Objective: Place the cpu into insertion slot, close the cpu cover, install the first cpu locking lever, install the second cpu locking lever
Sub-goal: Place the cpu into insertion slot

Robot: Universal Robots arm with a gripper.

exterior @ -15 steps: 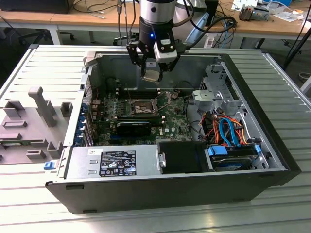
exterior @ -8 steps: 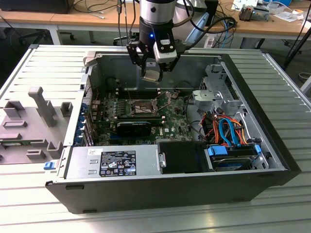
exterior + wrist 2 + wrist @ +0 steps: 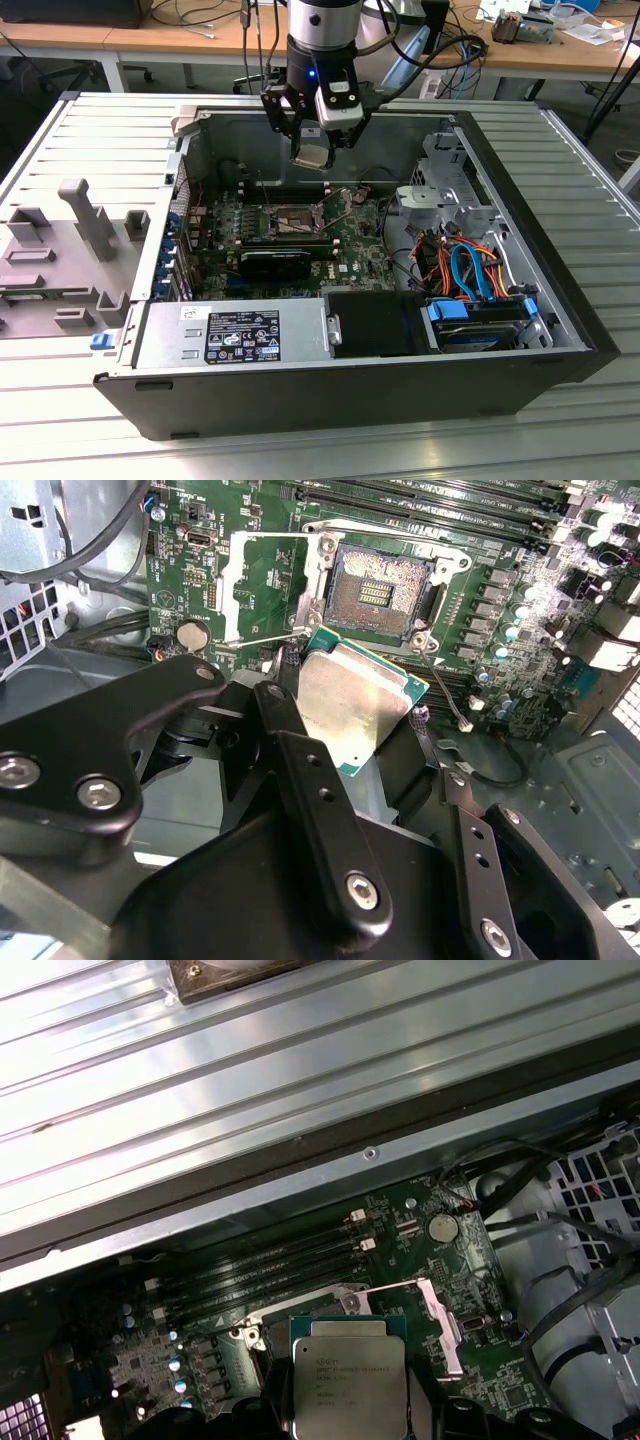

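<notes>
open computer case (image 3: 560, 335) on a ribbed metal table (image 3: 90, 140), seen from the side of the room. the arm reaches down over the rear of the case; its gripper (image 3: 313, 150) is narrowed onto the cpu (image 3: 350, 700), one black finger (image 3: 290, 740) pressing each of two opposite edges, so the chip hangs tilted with its silvery face toward the second wrist view. the cpu is in the air above the motherboard (image 3: 355, 250), clear of it and not seated. the insertion slot (image 3: 380, 585) lies bare below and just beyond the chip, its dark centre exposed inside the metal rim. the cpu cover (image 3: 228, 580) is swung open and stands at the slot's side, off the socket. long black memory slots (image 3: 260, 1270) run beside the slot, with a round coin cell (image 3: 443, 1226) nearby. at the case front sit a silver-grey box with a black label and, toward the exterior view's right, orange and blue cables (image 3: 470, 270) under a grey drive cage (image 3: 440, 190).
</notes>
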